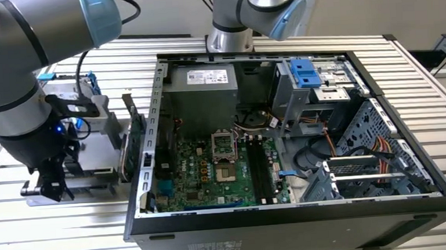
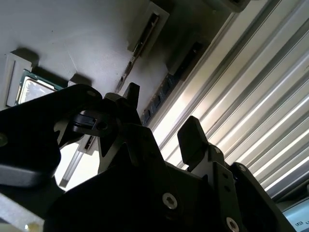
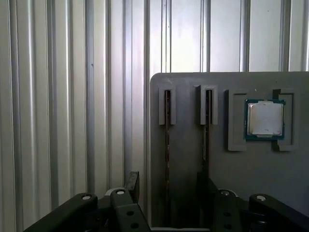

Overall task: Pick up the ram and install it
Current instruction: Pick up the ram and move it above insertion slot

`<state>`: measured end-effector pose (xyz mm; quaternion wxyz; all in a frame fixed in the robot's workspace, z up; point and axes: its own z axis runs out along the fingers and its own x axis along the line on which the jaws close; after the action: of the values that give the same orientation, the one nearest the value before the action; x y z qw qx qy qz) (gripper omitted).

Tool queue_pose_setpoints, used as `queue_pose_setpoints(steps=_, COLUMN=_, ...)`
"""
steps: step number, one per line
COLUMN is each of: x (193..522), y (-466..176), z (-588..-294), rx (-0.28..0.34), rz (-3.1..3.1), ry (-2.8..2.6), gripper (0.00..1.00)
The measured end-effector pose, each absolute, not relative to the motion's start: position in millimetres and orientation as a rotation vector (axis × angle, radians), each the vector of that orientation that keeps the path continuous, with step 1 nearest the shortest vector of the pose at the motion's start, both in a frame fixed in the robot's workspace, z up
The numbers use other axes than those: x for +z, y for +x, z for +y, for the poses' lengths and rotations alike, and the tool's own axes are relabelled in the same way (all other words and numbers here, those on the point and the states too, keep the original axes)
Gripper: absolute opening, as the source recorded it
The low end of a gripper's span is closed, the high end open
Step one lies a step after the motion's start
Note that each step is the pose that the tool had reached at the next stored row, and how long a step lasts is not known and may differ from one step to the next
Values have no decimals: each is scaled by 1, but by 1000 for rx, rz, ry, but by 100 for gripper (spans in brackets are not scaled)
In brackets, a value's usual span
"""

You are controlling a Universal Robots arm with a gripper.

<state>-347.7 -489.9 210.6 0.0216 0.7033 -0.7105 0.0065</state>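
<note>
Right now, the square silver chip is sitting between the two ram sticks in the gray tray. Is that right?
Not quite. The square silver chip is in the gray tray, but not between the sticks. The first wrist view shows it in its own pocket, off to one side of both. The first ram stick and the second ram stick stand next to each other.

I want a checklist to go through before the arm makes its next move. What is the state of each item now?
1. Gripper open: ok.
2. Ram between its fingers: ok.
3. Ram standing on edge in holder slot: ok.
4. Finger clear of second ram: cannot tell.
5. Motherboard memory slots empty: ok.
6. Slot latches open: cannot tell.
</note>
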Motion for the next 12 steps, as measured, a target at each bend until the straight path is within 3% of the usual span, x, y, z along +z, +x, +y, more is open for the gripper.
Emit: queue_pose_setpoints(steps=12, x=202, y=-348, z=-491, rx=20, rz=-2202, ry=2180, gripper=100)
